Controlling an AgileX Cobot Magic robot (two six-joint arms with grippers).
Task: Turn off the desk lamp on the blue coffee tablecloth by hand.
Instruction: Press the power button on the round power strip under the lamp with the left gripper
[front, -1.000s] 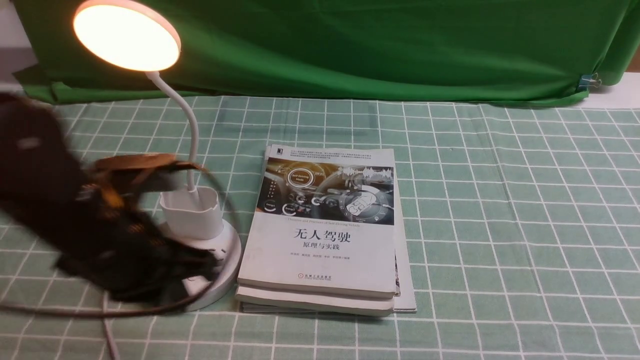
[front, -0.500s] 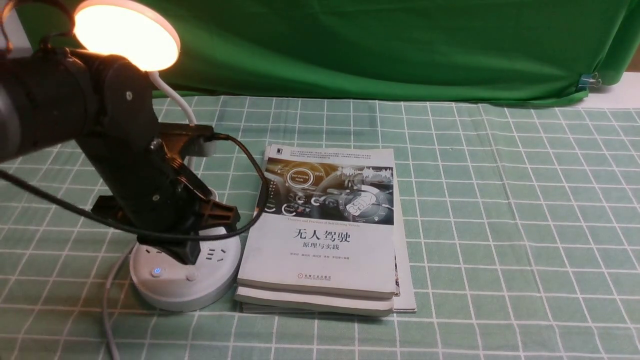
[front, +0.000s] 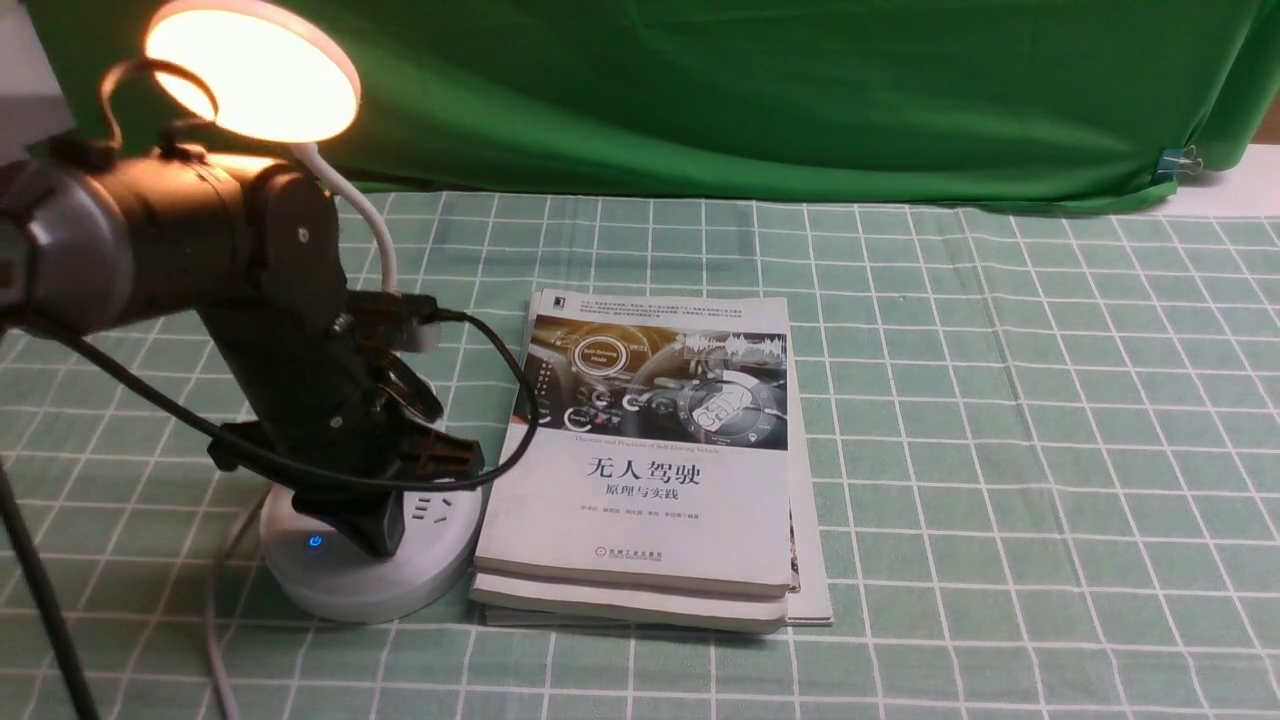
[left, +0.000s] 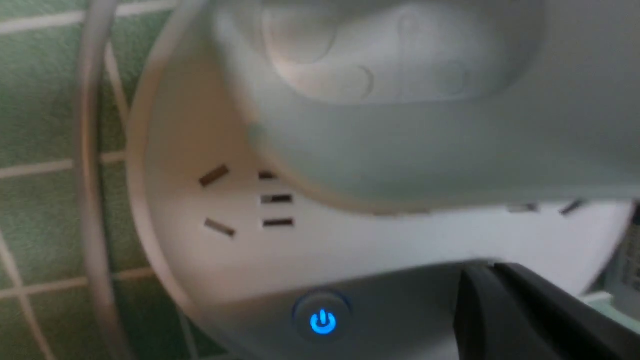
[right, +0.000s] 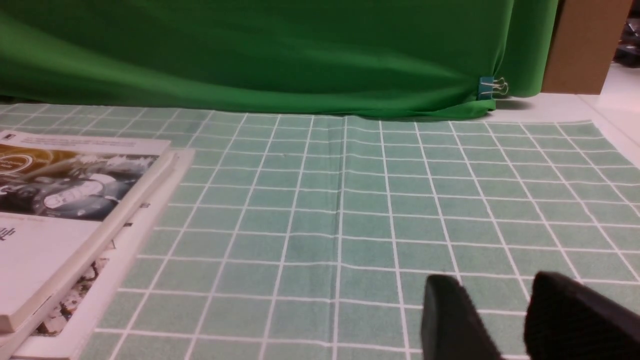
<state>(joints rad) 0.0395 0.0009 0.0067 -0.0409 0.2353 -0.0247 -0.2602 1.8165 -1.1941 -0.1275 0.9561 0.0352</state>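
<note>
The closed left gripper (front: 385, 550) has its tip at the front of the round, socketed base of the lit white desk lamp (front: 350, 575), just beside the glowing blue power button (front: 315, 541). The lamp stands on the pale green gridded tablecloth (front: 960, 480), left of the stacked books (front: 640, 480); the right gripper (right: 495, 315) is open, its 2 fingers apart.

Left arm reaching, jaws (front: 385, 550) angled down

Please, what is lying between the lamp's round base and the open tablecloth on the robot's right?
A stack of books lies there on the tablecloth, as the front view shows.
</note>
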